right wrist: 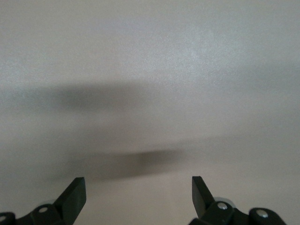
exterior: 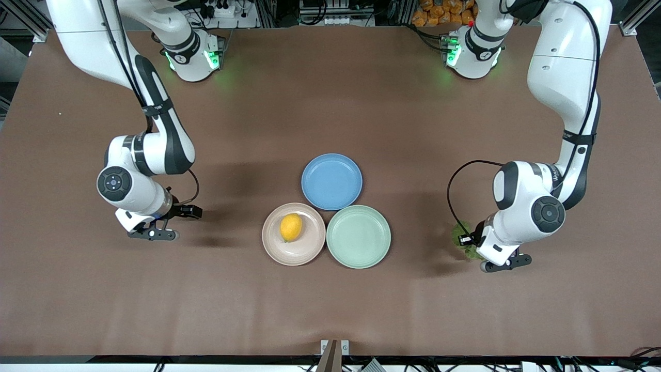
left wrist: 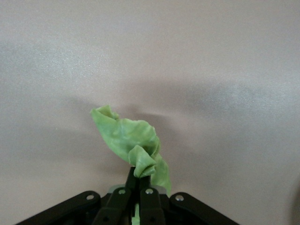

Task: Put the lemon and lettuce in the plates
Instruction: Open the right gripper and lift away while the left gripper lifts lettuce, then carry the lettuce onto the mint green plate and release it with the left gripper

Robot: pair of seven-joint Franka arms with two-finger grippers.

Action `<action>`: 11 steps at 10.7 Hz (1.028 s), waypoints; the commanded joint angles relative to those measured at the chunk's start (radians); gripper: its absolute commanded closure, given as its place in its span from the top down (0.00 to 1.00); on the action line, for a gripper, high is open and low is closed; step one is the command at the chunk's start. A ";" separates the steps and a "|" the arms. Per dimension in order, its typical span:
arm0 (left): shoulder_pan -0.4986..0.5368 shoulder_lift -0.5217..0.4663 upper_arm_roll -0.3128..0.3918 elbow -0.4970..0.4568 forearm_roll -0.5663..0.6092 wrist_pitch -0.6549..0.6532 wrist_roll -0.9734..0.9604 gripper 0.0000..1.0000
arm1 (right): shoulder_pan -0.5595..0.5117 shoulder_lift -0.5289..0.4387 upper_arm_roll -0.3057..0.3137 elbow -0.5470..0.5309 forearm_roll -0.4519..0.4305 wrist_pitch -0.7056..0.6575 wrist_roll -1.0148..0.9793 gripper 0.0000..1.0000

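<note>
Lettuce and lemon job: one of two items looks placed, the leaf not yet.
Table (exterior: 330, 310): brown cloth surface; three plates cluster near its middle, both arms reach out toward its ends.
Left arm: comes from the base at the view's right, bent down over the table toward its own end, well apart from the plates.
Right arm: waits over bare table toward its own end, probably parked clear so the other arm can work.
Blue plate (exterior: 331, 181): farthest of the three from the front camera, holds nothing; it is not one of the targets.
Green plate (exterior: 358, 236): pale mint, holds nothing, touching or just beside the beige one; likely the leaf's destination, being the nearer target to the left arm.
Beige plate (exterior: 293, 234): pale pink-beige, carries the lemon.
Left gripper (left wrist: 136, 183): jaws pressed together on a fold of the leaf, pinching its edge so the rest hangs free.
Right gripper (right wrist: 138, 190): jaws spread wide, nothing between them.
Lettuce (left wrist: 129, 143): crumpled green leaf in the left gripper, lifted a little off the table by the look of it, mostly hidden under the wrist in the front view.
Lemon (exterior: 290, 227): yellow oval resting inside the beige plate.
</note>
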 commanded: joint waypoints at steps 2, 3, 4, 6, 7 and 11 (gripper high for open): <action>0.002 -0.019 0.001 0.001 -0.019 -0.033 0.037 0.00 | -0.273 -0.047 0.261 -0.038 -0.037 0.008 -0.008 1.00; -0.003 -0.022 -0.004 0.018 -0.023 -0.036 0.042 0.00 | -0.289 -0.053 0.267 -0.040 -0.052 0.008 -0.007 1.00; -0.004 -0.027 -0.014 0.027 -0.020 -0.042 0.044 0.00 | -0.304 -0.063 0.284 -0.046 -0.075 0.009 -0.007 1.00; -0.012 -0.036 -0.027 0.051 -0.023 -0.077 0.035 0.00 | -0.313 -0.103 0.287 -0.092 -0.103 0.018 -0.007 1.00; -0.012 -0.039 -0.045 0.056 -0.025 -0.082 0.033 0.00 | -0.313 -0.138 0.287 -0.126 -0.104 0.023 -0.005 1.00; -0.055 -0.024 -0.128 0.133 -0.023 -0.080 0.004 0.00 | -0.310 -0.313 0.287 -0.351 -0.104 0.137 -0.007 1.00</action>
